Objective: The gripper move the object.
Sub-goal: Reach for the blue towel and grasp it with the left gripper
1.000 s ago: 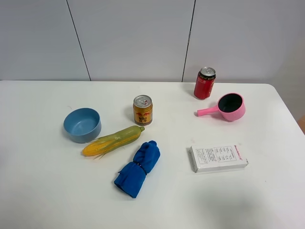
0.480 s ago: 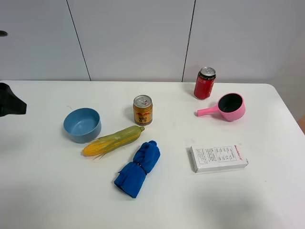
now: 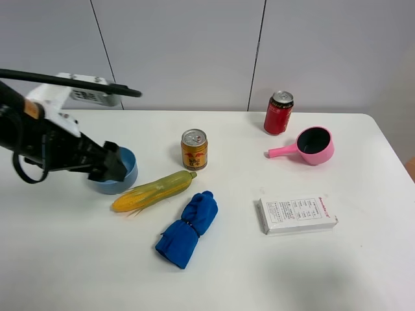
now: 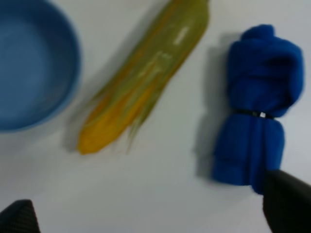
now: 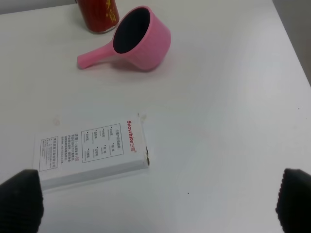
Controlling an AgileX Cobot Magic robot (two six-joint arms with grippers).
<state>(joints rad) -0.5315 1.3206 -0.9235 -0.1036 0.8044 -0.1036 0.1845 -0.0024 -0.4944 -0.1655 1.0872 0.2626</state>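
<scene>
The object, a royal-blue rolled cloth bundle cinched in the middle, lies on the white table in front of the corn cob. My left gripper hovers over the light-blue bowl, to the left of the bundle and apart from it. In the left wrist view the bundle lies beside the corn and the bowl; my left gripper is open and empty. My right gripper is open and empty, and does not show in the exterior view.
A gold can stands behind the corn. A red can, a pink ladle cup and a white box are on the right. The box and the ladle cup lie ahead of my right gripper.
My left arm has come in from the left edge and moved right, until its gripper is over the light-blue bowl. The objects on the table have not moved.
</scene>
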